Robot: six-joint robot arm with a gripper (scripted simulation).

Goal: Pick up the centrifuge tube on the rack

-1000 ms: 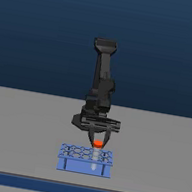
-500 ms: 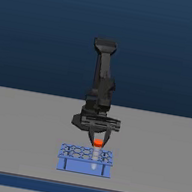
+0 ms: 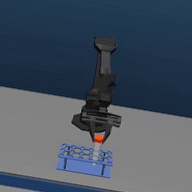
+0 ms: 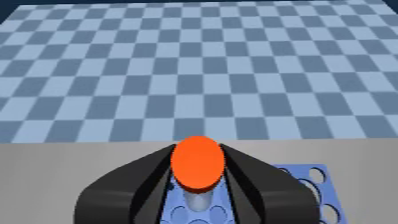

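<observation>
**Claw gripping the capped tube over the rack**

Nearest the exterior view, the rack (image 3: pixel 84 160) is sitting low on the grey counter (image 3: pixel 22 132), close to the counter's front edge. It is showing light blue, with round holes across its top and dark posts down its front face.

Just above the rack, the centrifuge tube (image 3: pixel 97 141) is standing upright. Its orange-red cap is showing between the dark fingers, and its pale body is reaching down toward the rack's top. Whether the tip is sitting in a hole or hanging clear of one, I cannot tell at this size.

The claw (image 3: pixel 98 138) is hanging directly over the rack and is closing on the tube at the cap. In the wrist view, the claw (image 4: pixel 197 172) is showing two black fingers (image 4: pixel 133 182) pressing either side of the cap of the tube (image 4: pixel 197 162). The whitish body is running down below it toward the blue rack (image 4: pixel 302 185) underneath.

Behind the claw, the black arm (image 3: pixel 102 80) is rising upright from the middle of the counter. Beyond it, a dark blue backdrop is filling the rest. In the wrist view, a blue-and-white checkered floor (image 4: pixel 195 65) is stretching past the counter's far edge.
</observation>
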